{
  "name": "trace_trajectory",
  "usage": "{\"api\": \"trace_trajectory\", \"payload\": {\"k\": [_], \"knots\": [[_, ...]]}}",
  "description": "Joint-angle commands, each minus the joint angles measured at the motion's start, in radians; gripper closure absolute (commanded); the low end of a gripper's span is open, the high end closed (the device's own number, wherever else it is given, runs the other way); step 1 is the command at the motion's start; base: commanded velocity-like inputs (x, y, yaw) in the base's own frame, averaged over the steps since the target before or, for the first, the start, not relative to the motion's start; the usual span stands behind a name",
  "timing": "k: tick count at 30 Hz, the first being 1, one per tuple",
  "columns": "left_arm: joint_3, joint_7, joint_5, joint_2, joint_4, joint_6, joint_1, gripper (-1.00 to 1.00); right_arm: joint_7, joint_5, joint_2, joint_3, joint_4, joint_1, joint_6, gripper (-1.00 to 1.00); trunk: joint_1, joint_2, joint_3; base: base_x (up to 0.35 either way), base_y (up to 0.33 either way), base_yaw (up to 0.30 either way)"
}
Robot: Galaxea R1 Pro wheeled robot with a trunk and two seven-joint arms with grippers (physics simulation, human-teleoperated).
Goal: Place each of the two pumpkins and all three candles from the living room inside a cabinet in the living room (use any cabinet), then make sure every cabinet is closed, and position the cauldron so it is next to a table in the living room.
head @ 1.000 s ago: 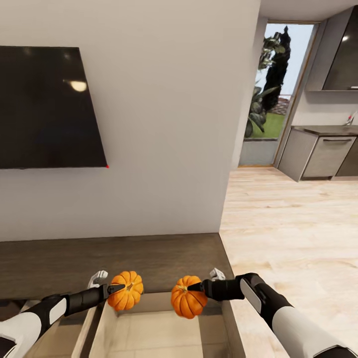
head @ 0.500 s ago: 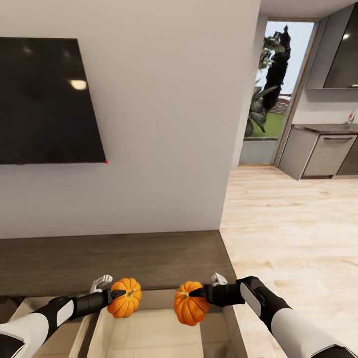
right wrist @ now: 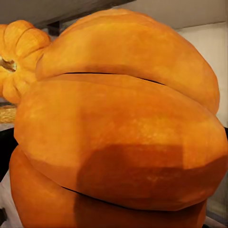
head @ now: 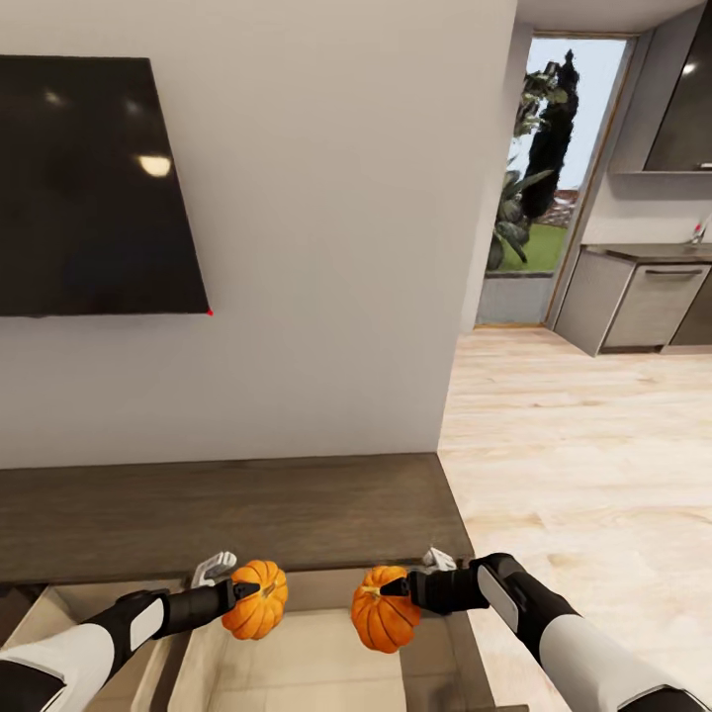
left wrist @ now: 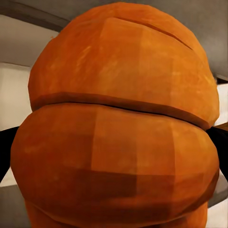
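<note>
Head view: both arms reach forward over an open drawer (head: 297,663) of the cabinet (head: 227,514), pale beige inside, at 6 o'clock in frame. Left gripper (head: 240,593) pinches the left pumpkin (head: 256,612) at its stem end; right gripper (head: 394,589) pinches the right pumpkin (head: 384,622) likewise. Both pumpkins hang in the air above the drawer, apart from each other, left one at about 7 o'clock, right one at about 6 o'clock. Cabinet top, dark brown, runs along the wall behind them. TV (head: 94,188) on the wall at 10 o'clock. Doorway (head: 549,178) with greenery at 1 o'clock; kitchen counter (head: 643,297) at 3 o'clock. Left wrist view: orange ribbed pumpkin close up, dark fingers (left wrist: 5,152) at its two sides. Right wrist view: held pumpkin close up, the other pumpkin beyond it.
</note>
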State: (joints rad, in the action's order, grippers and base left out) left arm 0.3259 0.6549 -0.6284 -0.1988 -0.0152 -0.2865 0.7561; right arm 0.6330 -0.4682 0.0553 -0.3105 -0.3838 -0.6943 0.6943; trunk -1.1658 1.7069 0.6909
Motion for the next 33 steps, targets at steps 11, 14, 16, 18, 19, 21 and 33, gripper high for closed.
{"api": "trace_trajectory", "payload": {"k": [11, 14, 16, 18, 19, 21, 33], "knots": [[-0.001, -0.001, 0.0, 0.005, 0.0, -0.002, -0.002, 1.0, -0.052, -0.004, 0.0, 0.001, 0.023, 0.005, -0.048, 1.0, -0.042, 0.077, 0.035, 0.0, 0.0, 0.0], [-0.001, -0.001, -0.001, 0.01, 0.0, -0.002, -0.005, 1.0, -0.082, -0.004, 0.0, -0.001, 0.048, 0.005, -0.071, 1.0, -0.054, 0.098, 0.044, 0.0, 0.0, 0.0], [-0.001, -0.001, 0.0, 0.012, 0.0, -0.002, -0.006, 1.0, -0.09, -0.003, 0.0, -0.001, 0.056, 0.006, -0.077, 1.0, -0.061, 0.112, 0.05, 0.0, 0.0, 0.0], [-0.001, -0.001, 0.0, 0.013, 0.0, -0.002, -0.006, 1.0, -0.092, -0.003, 0.0, -0.001, 0.059, 0.006, -0.079, 1.0, -0.069, 0.126, 0.056, 0.0, 0.0, 0.0], [-0.001, -0.001, -0.001, 0.013, 0.0, -0.002, -0.006, 1.0, -0.093, -0.002, 0.0, -0.001, 0.059, 0.006, -0.08, 1.0, -0.073, 0.133, 0.06, 0.0, 0.0, 0.0], [-0.001, -0.001, -0.001, 0.013, 0.0, -0.002, -0.006, 1.0, -0.093, -0.001, 0.0, -0.001, 0.06, 0.006, -0.082, 1.0, -0.081, 0.147, 0.066, 0.0, 0.0, 0.0], [-0.001, -0.001, -0.001, 0.016, 0.0, -0.002, -0.006, 1.0, -0.083, 0.004, 0.0, -0.005, 0.054, 0.006, -0.13, 1.0, -0.127, 0.231, 0.103, 0.0, 0.0, 0.0]]}}
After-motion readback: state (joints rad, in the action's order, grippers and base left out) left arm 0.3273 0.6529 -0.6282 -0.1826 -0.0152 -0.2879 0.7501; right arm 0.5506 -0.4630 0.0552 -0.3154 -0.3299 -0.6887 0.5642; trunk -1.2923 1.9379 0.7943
